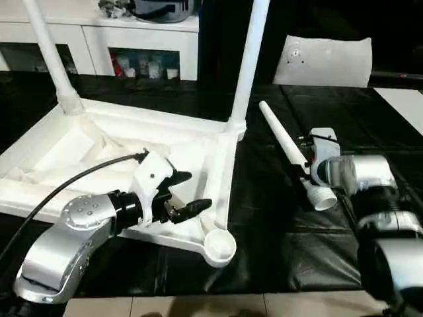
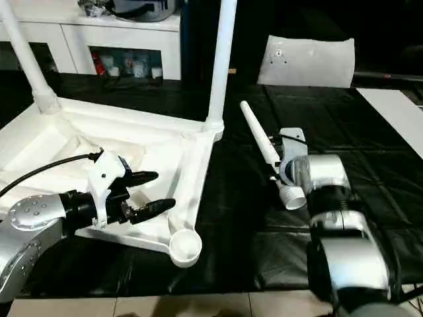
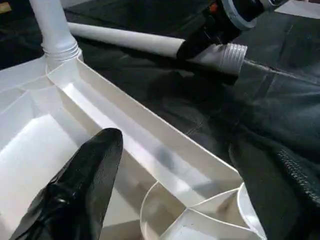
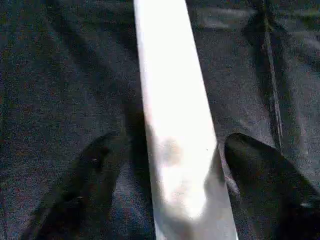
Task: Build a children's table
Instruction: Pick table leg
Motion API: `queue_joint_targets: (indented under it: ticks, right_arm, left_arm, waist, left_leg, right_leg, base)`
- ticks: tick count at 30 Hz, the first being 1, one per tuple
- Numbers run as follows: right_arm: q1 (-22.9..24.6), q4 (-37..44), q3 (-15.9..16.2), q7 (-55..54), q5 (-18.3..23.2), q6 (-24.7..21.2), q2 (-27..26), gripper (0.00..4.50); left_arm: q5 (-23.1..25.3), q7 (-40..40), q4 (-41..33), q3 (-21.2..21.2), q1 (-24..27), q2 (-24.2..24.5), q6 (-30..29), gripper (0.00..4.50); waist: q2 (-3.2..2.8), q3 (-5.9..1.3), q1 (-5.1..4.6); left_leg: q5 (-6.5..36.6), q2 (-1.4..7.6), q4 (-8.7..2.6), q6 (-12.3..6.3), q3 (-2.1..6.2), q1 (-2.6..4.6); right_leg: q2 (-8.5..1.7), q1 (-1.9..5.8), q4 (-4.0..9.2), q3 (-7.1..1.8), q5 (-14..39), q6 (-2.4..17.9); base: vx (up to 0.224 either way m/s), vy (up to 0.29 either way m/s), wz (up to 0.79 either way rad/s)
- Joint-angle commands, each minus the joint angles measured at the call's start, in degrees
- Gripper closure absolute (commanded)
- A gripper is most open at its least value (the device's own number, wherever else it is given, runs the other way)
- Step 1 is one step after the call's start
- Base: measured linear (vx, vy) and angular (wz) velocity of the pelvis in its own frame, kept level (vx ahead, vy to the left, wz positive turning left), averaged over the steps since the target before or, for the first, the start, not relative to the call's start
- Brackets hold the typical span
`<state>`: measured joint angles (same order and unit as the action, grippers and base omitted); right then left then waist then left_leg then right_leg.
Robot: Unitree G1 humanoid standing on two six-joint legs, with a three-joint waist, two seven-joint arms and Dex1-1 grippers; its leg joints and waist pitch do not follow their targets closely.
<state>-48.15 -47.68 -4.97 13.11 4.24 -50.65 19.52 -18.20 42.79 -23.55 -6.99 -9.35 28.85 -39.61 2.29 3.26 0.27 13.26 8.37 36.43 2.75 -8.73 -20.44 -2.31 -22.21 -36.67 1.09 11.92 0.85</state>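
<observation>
Though lying flat, leg [image 1: 291, 154] lengthwise away.

Black table [image 1: 277, 238]; tabletop [image 1: 218, 172], leg [image 1: 281, 142].

We can read no text, label, brand, number or sign anywhere here.
</observation>
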Motion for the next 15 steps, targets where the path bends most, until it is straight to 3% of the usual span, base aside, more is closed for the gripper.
queue_joint_targets:
  ticks: [1,7,11,15]
  right_arm:
    - [-1.4,-2.4,-1.5,0.5,0.8,0.3,0.8,1.31]
    - [-3.3,-7.5,-1.3,2.1,0.8,1.0,1.3,1.76]
    - [-4.0,-10.6,-1.2,3.0,0.5,1.9,1.5,2.16]
    - [-4.2,-11.9,-1.2,3.3,0.6,2.5,1.7,2.43]
  left_arm:
    - [0.1,0.6,-0.7,-0.8,-0.4,0.4,-0.4,0.61]
    - [-0.3,-0.1,-0.8,-1.4,-0.4,0.7,-0.4,0.61]
    - [-0.2,0.0,-0.7,-1.6,-0.5,0.5,-0.3,0.61]
    - [-0.3,0.0,-0.6,-1.7,-0.5,0.6,-0.2,0.61]
  waist:
    - [-0.09,-3.08,0.19]
    - [0.01,-3.79,0.47]
    - [0.11,-3.34,0.48]
    - [0.03,-3.23,0.42]
  left_leg:
    - [7.5,3.69,-4.68,1.65,0.75,-0.07]
    - [1.3,3.69,-4.16,-0.43,0.37,-0.53]
    - [4.2,3.85,-4.29,-0.46,0.14,-0.48]
    - [6.5,4.07,-4.42,0.93,-0.17,-0.22]
  right_leg:
    - [-5.03,2.26,4.45,-2.58,10.7,13.6]
    - [-4.97,2.53,3.51,-2.55,2.0,15.5]
    - [-5.02,2.24,3.99,-2.51,5.8,15.7]
    - [-4.92,1.90,4.24,-2.46,9.4,14.4]
  base:
    - [0.000,0.000,0.00]
    - [0.000,0.000,0.00]
    - [0.000,0.000,0.00]
    - [0.000,0.000,0.00]
